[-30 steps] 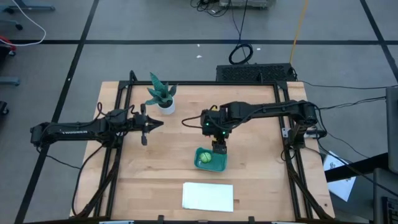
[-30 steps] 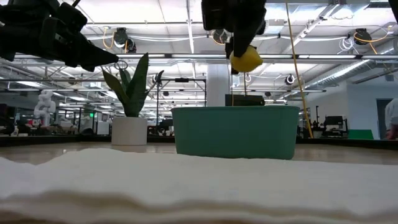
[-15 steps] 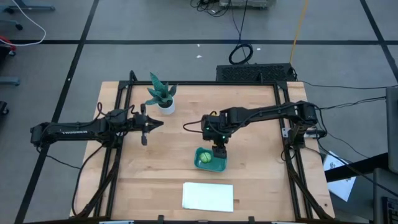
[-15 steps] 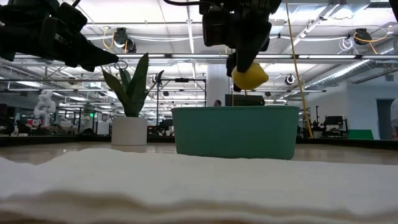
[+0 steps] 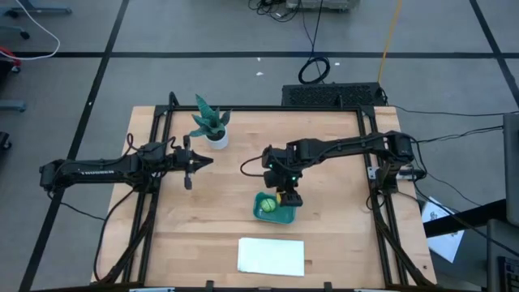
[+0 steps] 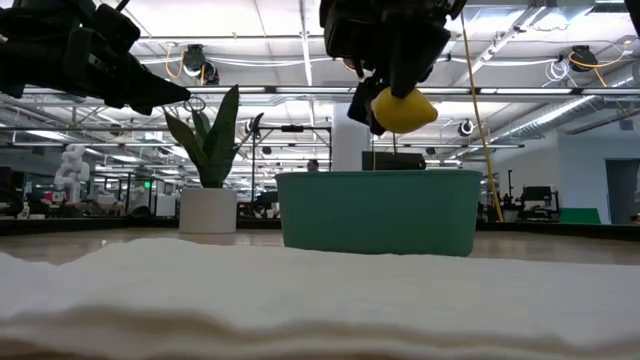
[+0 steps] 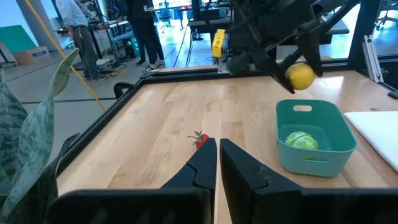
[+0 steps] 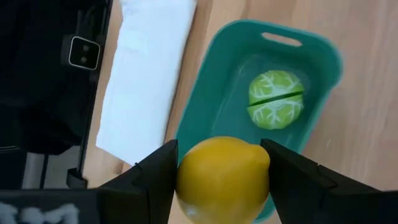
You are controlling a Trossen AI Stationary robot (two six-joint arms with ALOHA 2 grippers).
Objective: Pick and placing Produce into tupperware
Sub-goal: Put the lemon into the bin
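Hovering at the high view's centre, the right gripper (image 5: 285,195) pinches the yellow lemon (image 5: 280,195) over the teal tupperware (image 5: 275,208), holding the green piece (image 5: 266,206).

Low view: lemon clears the rim.

Left wrist view: left gripper (image 7: 218,163) closed, empty; strawberry (image 7: 200,139) on bare table (image 7: 155,130).

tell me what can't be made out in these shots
- Small red strawberry-like toy: seen only in the left wrist view; in the high view the right arm seems to cover it.
- Inside of the shallow teal plastic container: its wall hides it in the low view.
- Yellow lemon-like toy: cut off by the right wrist picture's edge, held in the right gripper.
- Left gripper: cut off by its own picture's edge.
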